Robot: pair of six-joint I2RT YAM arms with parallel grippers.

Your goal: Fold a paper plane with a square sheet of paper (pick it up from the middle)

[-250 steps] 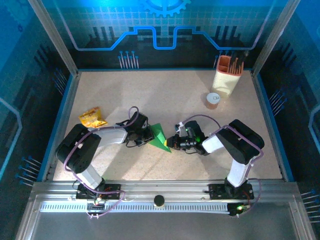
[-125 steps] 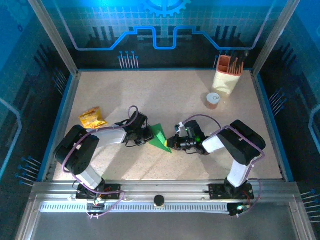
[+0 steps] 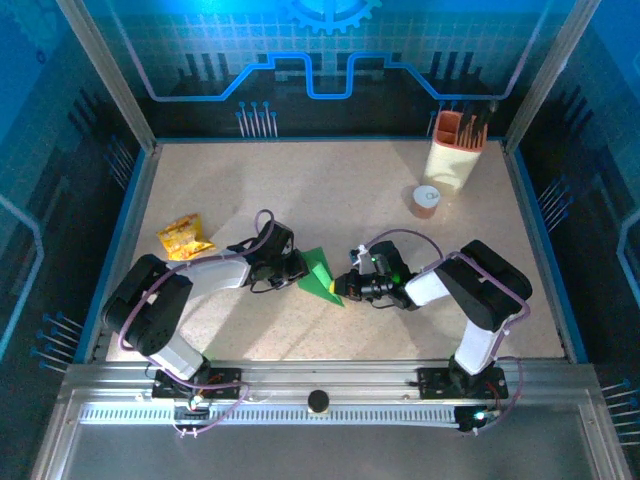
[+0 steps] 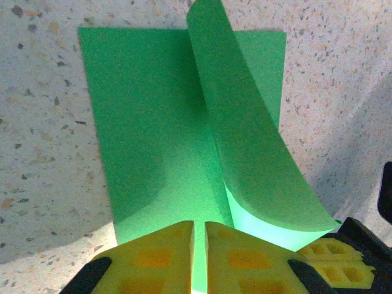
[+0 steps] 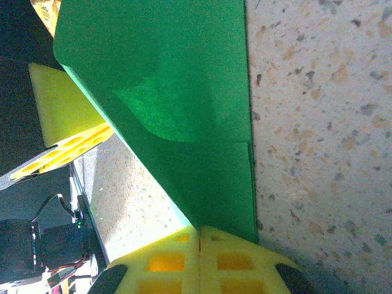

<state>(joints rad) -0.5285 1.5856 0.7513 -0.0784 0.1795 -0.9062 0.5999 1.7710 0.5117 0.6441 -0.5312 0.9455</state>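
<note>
The square sheet of paper (image 3: 320, 272) is bright green and lies mid-table between my two grippers, partly folded. In the left wrist view the sheet (image 4: 153, 122) is flat on the table, with one flap curling up and off to the right. My left gripper (image 3: 297, 272) sits at its left edge. There its yellow fingertips (image 4: 199, 245) rest over the sheet, shut to a thin slit. My right gripper (image 3: 345, 285) is shut on the raised flap's corner. In the right wrist view the sheet (image 5: 184, 92) runs down into the pinched tips (image 5: 199, 236).
A crinkled yellow-orange snack packet (image 3: 184, 236) lies at the left. At the back right a cream holder (image 3: 455, 150) stands with dark tools in it, and a small round cup (image 3: 426, 199) sits in front of it. Raised walls border the table.
The left arm's elbow has sunk slightly towards the near left. Both grippers and the green sheet stay almost where they were.
</note>
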